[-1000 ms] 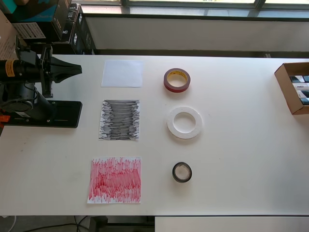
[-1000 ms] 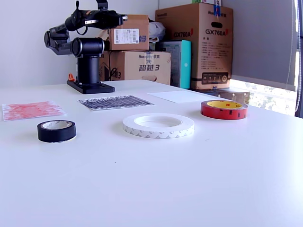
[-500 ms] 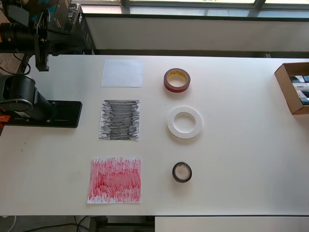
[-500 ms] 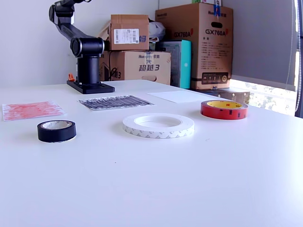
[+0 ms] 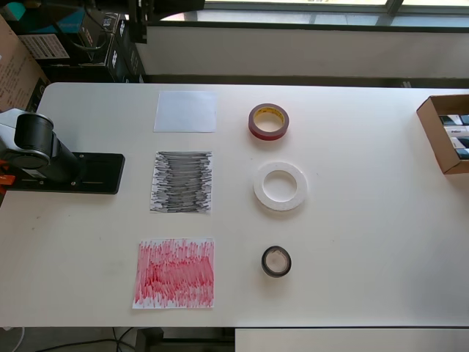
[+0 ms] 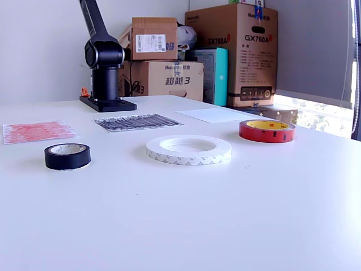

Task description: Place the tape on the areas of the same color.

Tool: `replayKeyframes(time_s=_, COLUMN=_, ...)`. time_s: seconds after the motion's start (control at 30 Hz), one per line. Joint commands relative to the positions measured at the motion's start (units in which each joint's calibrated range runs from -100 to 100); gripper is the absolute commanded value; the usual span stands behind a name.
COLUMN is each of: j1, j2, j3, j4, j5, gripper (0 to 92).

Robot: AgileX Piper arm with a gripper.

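Three rolls waiting, none on its sheet yet

In my overhead view, left to right: the arm base [image 5: 44,150], then the white sheet [image 5: 185,111], black-scribbled sheet [image 5: 182,182] and red-scribbled sheet [image 5: 175,272], then the red tape [image 5: 268,121], white tape [image 5: 280,185] and black tape [image 5: 276,261] lying flat on the worktop [image 5: 366,220]; the hand is out of frame, so I cannot tell its opening; I judge the rows are offset, so dragging each roll straight across would mismatch red and black
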State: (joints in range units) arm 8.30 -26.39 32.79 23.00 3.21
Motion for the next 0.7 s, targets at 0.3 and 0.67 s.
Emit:
replayKeyframes(time_s=0.3, j1=3.71, j2=41.92, j3=-43.2, j4=35.76, j5=7.03, gripper=1.0)
replayKeyframes(time_s=0.67, j1=4.26, j2=49.5, j3=-44.29, j4=42.55, j5=9.24, gripper=1.0)
